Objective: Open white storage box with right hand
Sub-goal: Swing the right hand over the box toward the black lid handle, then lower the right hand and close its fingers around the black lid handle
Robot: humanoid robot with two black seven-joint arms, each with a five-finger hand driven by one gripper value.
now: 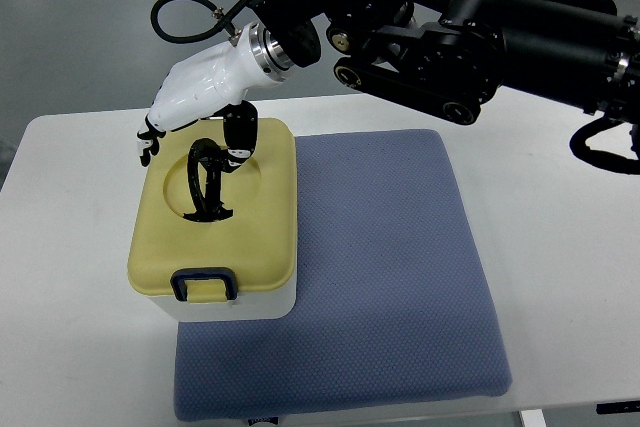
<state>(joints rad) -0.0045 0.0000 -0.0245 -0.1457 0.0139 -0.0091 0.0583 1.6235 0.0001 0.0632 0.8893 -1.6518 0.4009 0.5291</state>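
Observation:
The white storage box [262, 304] stands on the left edge of a blue pad, its pale yellow lid [265, 217] down. A dark blue latch [204, 285] sits on the lid's near edge. A black handle [203, 185] stands upright in the lid's round recess. My right hand [190, 137], white with black fingers, hovers over the far side of the lid. Its thumb [238, 135] points down and touches the top of the handle. The other fingers [148, 142] hang loosely past the box's far left corner, holding nothing.
The blue padded mat [400, 277] covers the middle of the white table [560, 247]. My black right arm [480, 32] reaches in from the upper right, above the table's far edge. Grey floor lies beyond the table.

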